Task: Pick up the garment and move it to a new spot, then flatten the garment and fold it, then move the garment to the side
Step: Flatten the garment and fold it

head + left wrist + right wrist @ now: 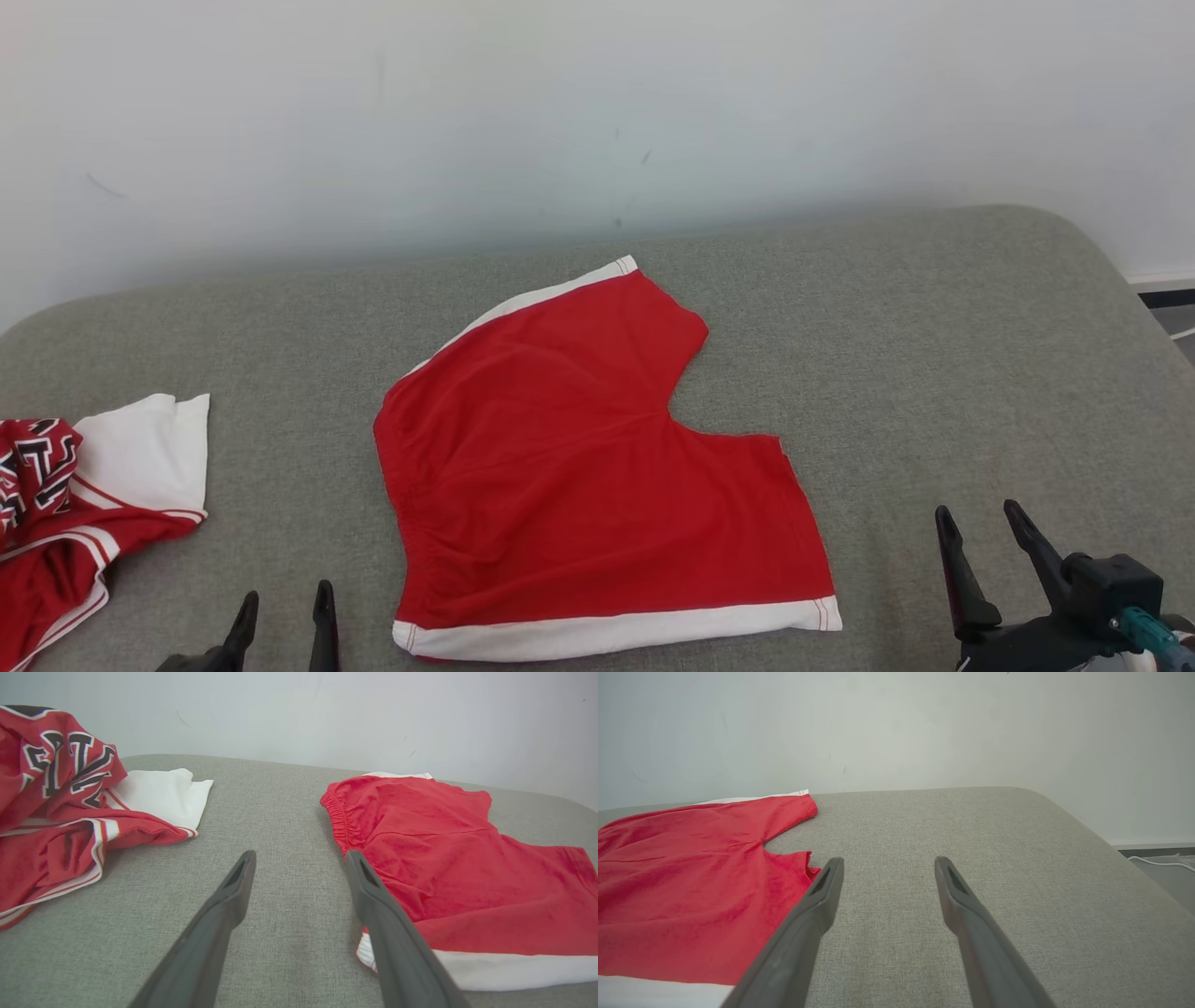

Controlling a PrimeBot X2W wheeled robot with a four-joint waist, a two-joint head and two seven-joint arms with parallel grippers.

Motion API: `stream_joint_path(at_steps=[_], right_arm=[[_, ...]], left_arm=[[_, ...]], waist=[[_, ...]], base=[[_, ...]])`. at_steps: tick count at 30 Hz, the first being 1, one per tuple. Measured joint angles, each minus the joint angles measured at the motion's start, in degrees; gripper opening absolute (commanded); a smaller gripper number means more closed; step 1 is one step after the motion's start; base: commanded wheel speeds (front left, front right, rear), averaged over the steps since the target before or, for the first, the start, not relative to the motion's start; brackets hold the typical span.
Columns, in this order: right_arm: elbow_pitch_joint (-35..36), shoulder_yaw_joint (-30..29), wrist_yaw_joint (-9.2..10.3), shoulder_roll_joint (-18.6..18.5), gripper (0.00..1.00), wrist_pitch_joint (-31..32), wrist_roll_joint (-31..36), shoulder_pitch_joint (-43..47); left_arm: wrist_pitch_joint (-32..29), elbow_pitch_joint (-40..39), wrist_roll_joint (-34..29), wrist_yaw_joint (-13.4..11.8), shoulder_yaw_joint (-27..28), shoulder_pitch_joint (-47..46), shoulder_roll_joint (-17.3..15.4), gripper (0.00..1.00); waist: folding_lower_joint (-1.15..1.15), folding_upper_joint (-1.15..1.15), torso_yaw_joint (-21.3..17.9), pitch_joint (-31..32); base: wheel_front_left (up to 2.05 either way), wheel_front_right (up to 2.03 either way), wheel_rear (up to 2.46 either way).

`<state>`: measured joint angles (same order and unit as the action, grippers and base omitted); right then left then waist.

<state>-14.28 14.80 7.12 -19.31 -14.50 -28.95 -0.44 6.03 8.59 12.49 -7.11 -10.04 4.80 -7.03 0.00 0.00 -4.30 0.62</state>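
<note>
Red shorts (579, 467) with white hem bands are lying flat on the grey cushion (934, 355), legs splaying apart; left gripper (287, 593) and right gripper (977, 510) are standing spread, empty.

Light bright, even, soft; source unclear, no glare. White wall (597, 112) hazy, washed out toward upper left in my head view. Grey cushion (934, 373) weave crisp mid-frame in wrist views. Red shorts (579, 448) saturated, thin soft shadow along edges. Darker shadow beneath crumpled jersey (56, 812). My left fingers (219, 924) and right fingers (803, 933) stretched by wide lens, slightly soft near bottom edge.
</note>
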Motion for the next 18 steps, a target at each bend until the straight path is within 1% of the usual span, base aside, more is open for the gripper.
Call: stream_joint_path(at_steps=[18], right_arm=[[-0.4,0.1,0.00,0.3,1.00,0.5,0.8,0.0]], left_arm=[[-1.7,0.0,-0.9,0.0,0.1,0.0,0.2,1.00]], waist=[[0.00,0.00,0.0,0.1]], base=[[0.00,0.00,0.00]])
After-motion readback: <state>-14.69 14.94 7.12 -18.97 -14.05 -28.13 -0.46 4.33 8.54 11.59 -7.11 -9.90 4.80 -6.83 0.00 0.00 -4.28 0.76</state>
